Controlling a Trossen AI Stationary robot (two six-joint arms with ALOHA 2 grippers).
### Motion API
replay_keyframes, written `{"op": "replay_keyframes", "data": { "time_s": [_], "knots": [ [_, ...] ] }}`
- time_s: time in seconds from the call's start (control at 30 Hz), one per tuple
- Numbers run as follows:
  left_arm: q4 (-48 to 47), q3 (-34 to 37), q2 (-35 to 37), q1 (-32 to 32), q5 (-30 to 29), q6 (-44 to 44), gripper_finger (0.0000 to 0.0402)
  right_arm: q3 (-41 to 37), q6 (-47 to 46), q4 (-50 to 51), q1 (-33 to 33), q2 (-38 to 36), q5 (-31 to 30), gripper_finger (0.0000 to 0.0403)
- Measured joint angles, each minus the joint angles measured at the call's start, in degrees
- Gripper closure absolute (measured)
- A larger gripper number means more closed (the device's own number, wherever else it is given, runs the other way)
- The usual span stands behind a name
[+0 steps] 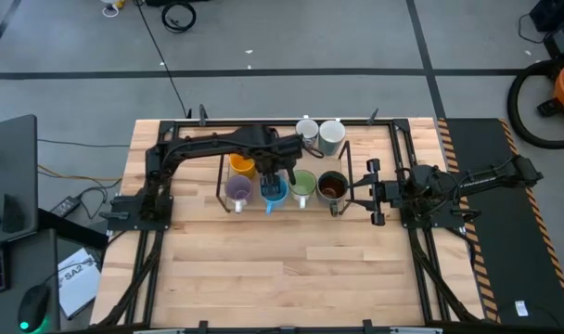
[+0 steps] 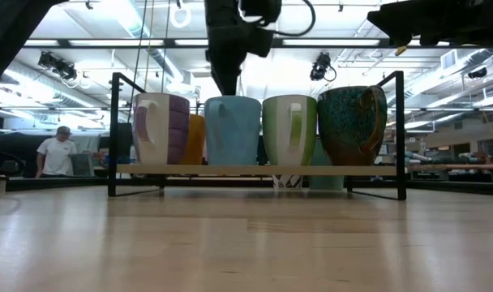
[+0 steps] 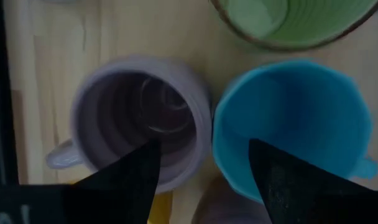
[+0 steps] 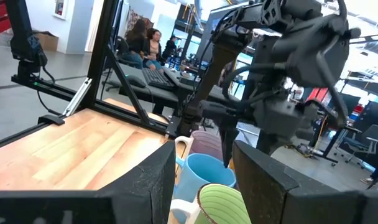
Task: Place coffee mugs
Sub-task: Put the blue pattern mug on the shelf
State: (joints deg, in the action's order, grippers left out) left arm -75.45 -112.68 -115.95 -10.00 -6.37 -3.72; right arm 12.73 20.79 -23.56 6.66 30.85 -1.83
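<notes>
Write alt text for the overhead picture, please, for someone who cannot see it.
Seen from above, the left gripper hangs over a blue mug in a black wire rack on a wooden table, between lavender and green mugs. The right gripper waits open beside the rack.

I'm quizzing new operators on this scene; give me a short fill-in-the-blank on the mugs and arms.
1. In the rack's front row, the blue mug stands between the lavender mug and the ____ mug.
2. The left hand hovers over the ____ mug.
3. The orange mug stands ____ the front row.

Missing: green; blue; behind
</notes>
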Motion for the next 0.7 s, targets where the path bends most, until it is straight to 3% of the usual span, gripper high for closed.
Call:
{"op": "replay_keyframes", "data": {
  "time_s": [0.27, 0.43, 0.53, 0.7],
  "knots": [
    [4.2, 0.0, 3.2, 0.0, -0.4, -2.3, 0.0152, 0.0, 0.1, -0.1, 0.0, 0.0, 0.0, 0.0237],
    [12.0, 1.8, 5.8, -0.1, -0.5, -4.6, 0.0155, 0.0, 0.2, -0.6, 0.0, 0.0, -0.1, 0.0237],
    [18.1, 6.4, 8.5, -0.1, -0.1, -5.8, 0.0163, 0.0, -0.2, -0.9, 0.0, 0.0, -0.1, 0.0237],
    [32.0, 20.3, 17.3, 0.5, -0.4, -5.7, 0.0181, 0.0, -0.4, -1.3, 0.2, 0.0, 0.1, 0.0237]
  ]
}}
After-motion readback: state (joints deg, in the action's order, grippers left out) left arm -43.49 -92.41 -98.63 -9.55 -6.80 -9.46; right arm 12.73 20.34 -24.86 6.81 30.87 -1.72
